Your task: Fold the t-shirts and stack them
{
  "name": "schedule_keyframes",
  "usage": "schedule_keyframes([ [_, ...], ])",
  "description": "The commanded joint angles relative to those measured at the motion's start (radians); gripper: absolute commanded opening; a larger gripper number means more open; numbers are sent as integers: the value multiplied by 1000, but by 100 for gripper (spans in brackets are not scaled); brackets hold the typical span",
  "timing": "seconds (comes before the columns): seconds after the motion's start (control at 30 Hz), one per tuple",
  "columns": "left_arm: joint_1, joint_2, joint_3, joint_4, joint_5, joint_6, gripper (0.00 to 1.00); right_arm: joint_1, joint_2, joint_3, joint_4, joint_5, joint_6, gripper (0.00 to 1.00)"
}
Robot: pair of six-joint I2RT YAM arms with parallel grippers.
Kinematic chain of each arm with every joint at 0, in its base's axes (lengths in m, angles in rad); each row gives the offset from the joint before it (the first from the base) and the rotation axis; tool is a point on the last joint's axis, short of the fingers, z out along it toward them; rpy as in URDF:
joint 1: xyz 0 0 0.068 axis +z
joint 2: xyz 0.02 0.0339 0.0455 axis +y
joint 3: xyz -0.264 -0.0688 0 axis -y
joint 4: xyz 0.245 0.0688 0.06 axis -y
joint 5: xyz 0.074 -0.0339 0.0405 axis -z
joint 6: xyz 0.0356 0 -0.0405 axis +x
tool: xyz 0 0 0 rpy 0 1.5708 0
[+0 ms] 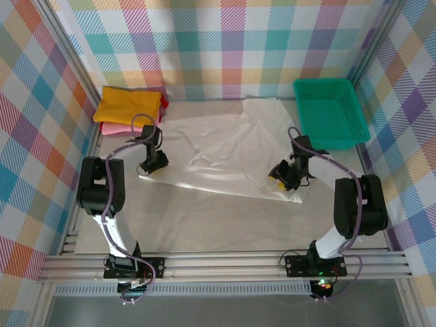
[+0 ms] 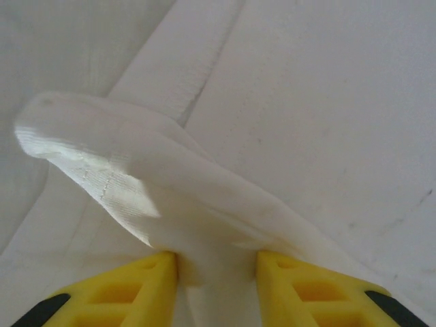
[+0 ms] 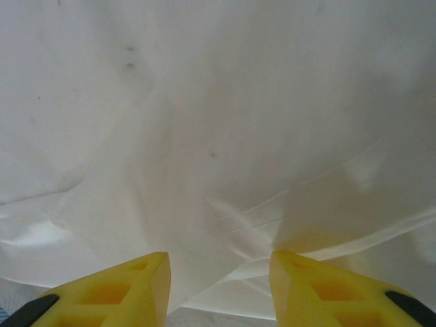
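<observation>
The white t-shirt (image 1: 225, 146) lies spread across the middle of the table, wrinkled, one sleeve reaching toward the back. My left gripper (image 1: 151, 166) sits at the shirt's near left corner. In the left wrist view it (image 2: 216, 262) is part open around a bunched, raised fold of the white cloth (image 2: 136, 184). My right gripper (image 1: 279, 176) is at the near right corner. In the right wrist view it (image 3: 219, 262) is open, its yellow fingers (image 3: 129, 286) straddling the cloth's edge (image 3: 204, 122). A folded mustard-yellow shirt (image 1: 129, 104) tops pink (image 1: 112, 127) and red (image 1: 164, 101) ones at the back left.
A green plastic basket (image 1: 331, 112) stands at the back right, close behind the right arm. Checked walls close in the table on three sides. Bare tabletop (image 1: 218, 221) lies between the shirt and the arm bases.
</observation>
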Motion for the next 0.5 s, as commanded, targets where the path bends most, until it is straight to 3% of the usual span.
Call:
schedule_keyframes([
  [0.0,8,7,63,-44,-7,20,37,7,-23,5,10,8,23,44],
  [0.47,2,-79,-176,17,0,-45,39,84,-3,-40,70,-24,109,44],
])
